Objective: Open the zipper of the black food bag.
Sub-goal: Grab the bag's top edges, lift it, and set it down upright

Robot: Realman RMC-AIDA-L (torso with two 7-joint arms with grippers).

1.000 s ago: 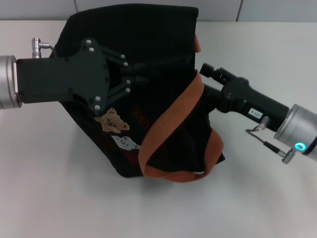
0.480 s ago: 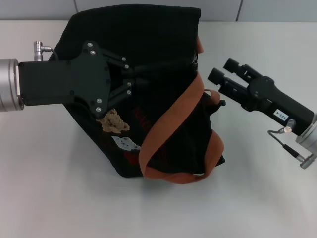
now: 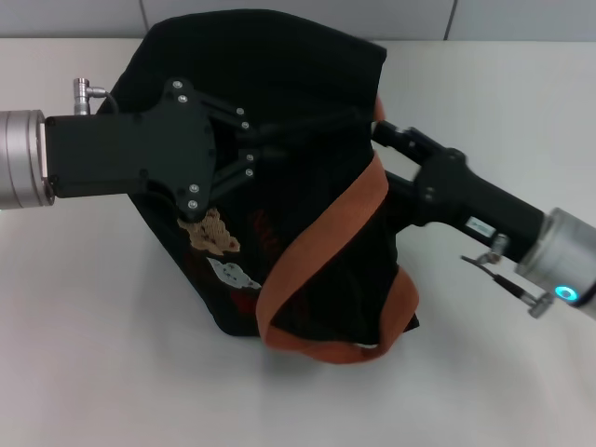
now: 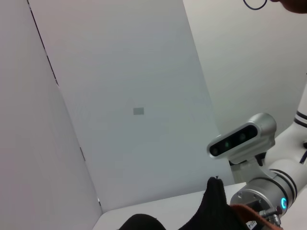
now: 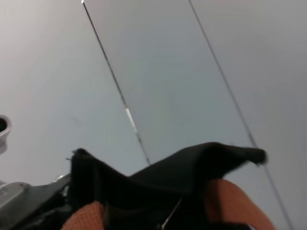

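My left gripper [image 3: 307, 126] reaches in over the top of the black food bag [image 3: 279, 74], and its fingers [image 3: 279, 132] run close together along the dark top seam, pinched on the fabric there as far as I can make out. The zipper lies somewhere under those fingers, black on black, and I cannot pick out its track or pull tab. My right gripper [image 3: 380, 135] presses against the opposite side of the bag, just where the orange-brown strap handle [image 3: 321, 237] crosses; its tips are tucked behind the strap and fabric, and they are wide apart.

Outward from my left fingers, on the side wall facing the camera, sit the small tan bear patch [image 3: 210, 231] and a pale one [image 3: 233, 275] just below it. The strap loops down from beside my right fingers and curls round the bag's near lower corner. The bag leans, resting on the white worktop [image 3: 93, 354]. In the right wrist view a ridge of black fabric [image 5: 192, 167] rises with orange strap [image 5: 230, 201] beneath it.
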